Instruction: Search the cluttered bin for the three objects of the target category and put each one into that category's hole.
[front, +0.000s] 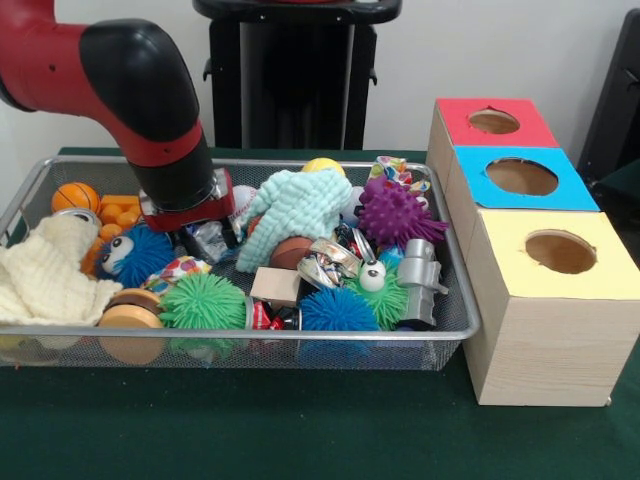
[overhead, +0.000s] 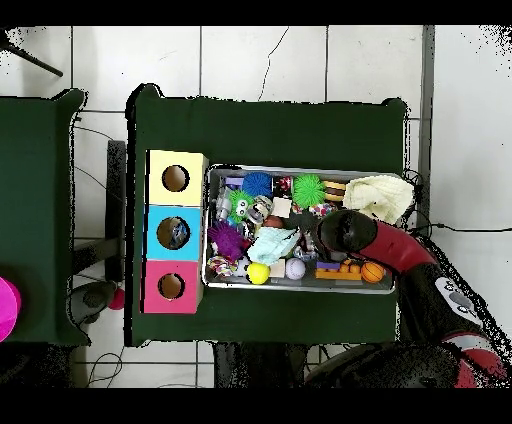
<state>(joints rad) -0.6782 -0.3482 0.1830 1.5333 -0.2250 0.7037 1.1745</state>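
Observation:
The wire-mesh bin (front: 250, 338) holds a dense pile of toys; it also shows in the overhead view (overhead: 300, 288). The blue-panelled hole (front: 521, 176) is the middle one in the wooden box to the bin's right, and shows in the overhead view (overhead: 173, 233). My gripper (front: 195, 225) is lowered into the bin's left half, beside a blue fuzzy toy with eyes (front: 135, 252) and a teal cloth (front: 295, 205). Its tip is buried in the clutter. In the overhead view the arm's end (overhead: 335, 232) covers that spot.
In the bin lie a purple spiky ball (front: 395, 213), a green one (front: 203, 302), a blue one (front: 337, 310), a small basketball (front: 75, 197), a cream cloth (front: 45, 270), a wooden block (front: 276, 285) and a grey toy (front: 420, 275). Red (front: 493, 121) and yellow (front: 560, 252) holes flank the blue one.

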